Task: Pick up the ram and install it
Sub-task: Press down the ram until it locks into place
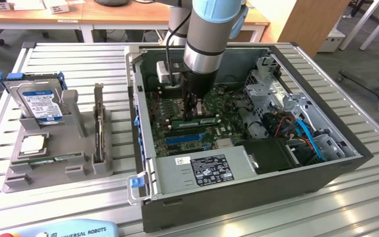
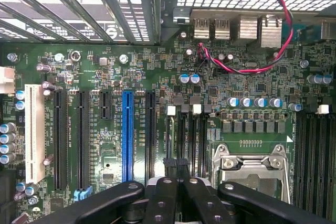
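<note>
"UNIVERSAL ROBOTS" on blue pendant [image 1: 71, 230]; other labels seemingly illegible

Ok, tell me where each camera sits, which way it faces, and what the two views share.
Exterior view: off the arm, above and in front of the table, looking down at the open computer case and the grey parts holder; the arm's silver wrist reaches into the case.
Wrist view: on the wrist, looking along the shut gripper at the motherboard.
Shared: the gripper, the motherboard and its blue slot.
</note>
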Controlling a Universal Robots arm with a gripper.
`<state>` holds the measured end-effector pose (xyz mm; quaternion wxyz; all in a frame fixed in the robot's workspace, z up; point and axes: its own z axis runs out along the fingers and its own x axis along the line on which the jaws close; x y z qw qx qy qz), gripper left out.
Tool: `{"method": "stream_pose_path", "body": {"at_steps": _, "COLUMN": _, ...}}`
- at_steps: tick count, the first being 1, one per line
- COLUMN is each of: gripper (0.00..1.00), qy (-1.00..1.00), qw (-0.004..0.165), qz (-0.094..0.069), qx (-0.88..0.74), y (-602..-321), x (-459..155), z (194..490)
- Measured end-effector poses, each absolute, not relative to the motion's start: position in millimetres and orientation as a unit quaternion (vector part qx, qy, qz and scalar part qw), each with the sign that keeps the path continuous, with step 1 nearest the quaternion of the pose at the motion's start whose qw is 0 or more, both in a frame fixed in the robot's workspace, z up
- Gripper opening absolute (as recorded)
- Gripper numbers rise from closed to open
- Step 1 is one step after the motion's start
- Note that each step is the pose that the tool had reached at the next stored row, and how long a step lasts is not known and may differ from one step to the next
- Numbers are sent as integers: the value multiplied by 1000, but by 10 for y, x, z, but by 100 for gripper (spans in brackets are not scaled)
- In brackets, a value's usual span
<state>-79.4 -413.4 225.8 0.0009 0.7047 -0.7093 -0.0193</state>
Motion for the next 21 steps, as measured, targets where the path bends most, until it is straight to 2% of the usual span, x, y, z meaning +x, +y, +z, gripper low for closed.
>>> {"method": "stream_pose_path", "body": {"at_steps": 21, "gripper": 10, "qy": -709, "qw": 1, "qz": -19, "qx": 705, "y": -4135, "x": -794, "z": 2240}}
